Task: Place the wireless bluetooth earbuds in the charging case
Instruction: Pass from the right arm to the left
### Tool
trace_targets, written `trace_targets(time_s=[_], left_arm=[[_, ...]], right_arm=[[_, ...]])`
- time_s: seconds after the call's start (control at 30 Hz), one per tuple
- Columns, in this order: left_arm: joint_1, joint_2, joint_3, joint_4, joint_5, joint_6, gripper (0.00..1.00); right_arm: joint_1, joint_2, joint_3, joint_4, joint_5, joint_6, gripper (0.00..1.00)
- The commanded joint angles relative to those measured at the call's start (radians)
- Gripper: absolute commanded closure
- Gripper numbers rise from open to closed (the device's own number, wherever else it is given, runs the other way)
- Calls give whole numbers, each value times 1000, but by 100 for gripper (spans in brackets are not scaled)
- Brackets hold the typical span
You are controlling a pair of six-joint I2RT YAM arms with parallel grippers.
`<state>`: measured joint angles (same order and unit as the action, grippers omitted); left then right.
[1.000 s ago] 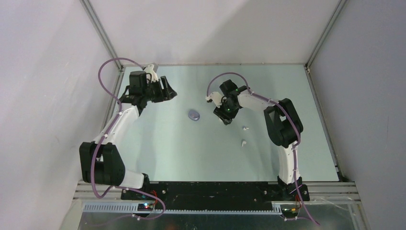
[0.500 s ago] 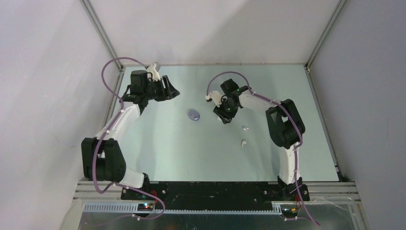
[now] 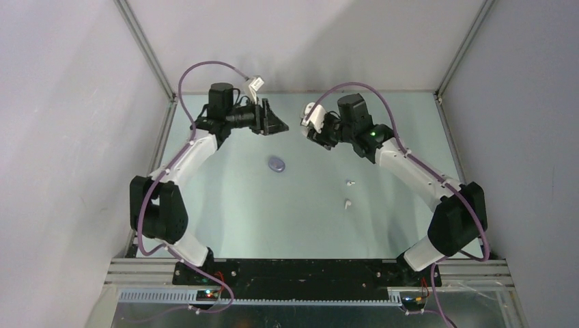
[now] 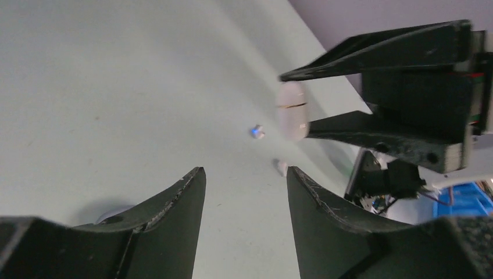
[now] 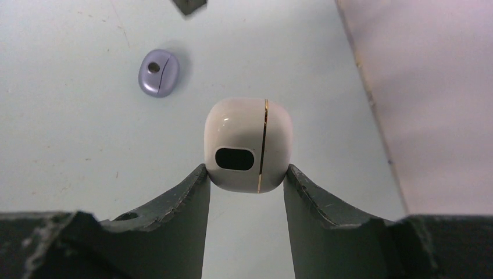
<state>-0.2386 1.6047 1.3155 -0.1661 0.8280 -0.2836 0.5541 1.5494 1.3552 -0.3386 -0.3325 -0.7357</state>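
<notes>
Now that the white case point(image 5: 247, 152), clamped in the right gripper point(image 5: 245, 170), has been hoisted beyond the purple case point(image 3: 276, 163), the left gripper point(image 4: 245, 172), open and empty, has been swung in facing it. Lid-opening's probably next; white earbuds point(image 3: 350, 183) are seen right of the purple case.

The right gripper point(image 3: 314, 133) is no longer low over the middle of the desk point(image 3: 239, 205). It now hangs higher and nearer the far edge, turned to face left, with the white charging case point(image 5: 247, 151) pinched between its fingers, clear of the surface. Its arm is stretched out, and the elbow has swung back toward the right edge and the near-right corner. The left gripper point(image 3: 275, 126) has left the far-left corner and moved along the far edge toward the middle. Its jaws are apart, and it now faces the right gripper, near it but not touching.
</notes>
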Motion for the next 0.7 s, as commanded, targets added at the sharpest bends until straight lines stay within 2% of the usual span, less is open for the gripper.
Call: trace_targets(time_s=[0.0, 0.43, 0.67], left_arm=[[-26, 16, 59, -20, 121, 65, 40], [-70, 56, 118, -83, 114, 95, 37], [-85, 63, 116, -53, 132, 85, 43]], right_arm=[[37, -11, -18, 84, 23, -76, 68], [83, -15, 28, 138, 36, 3, 68], [103, -12, 36, 152, 57, 23, 68]])
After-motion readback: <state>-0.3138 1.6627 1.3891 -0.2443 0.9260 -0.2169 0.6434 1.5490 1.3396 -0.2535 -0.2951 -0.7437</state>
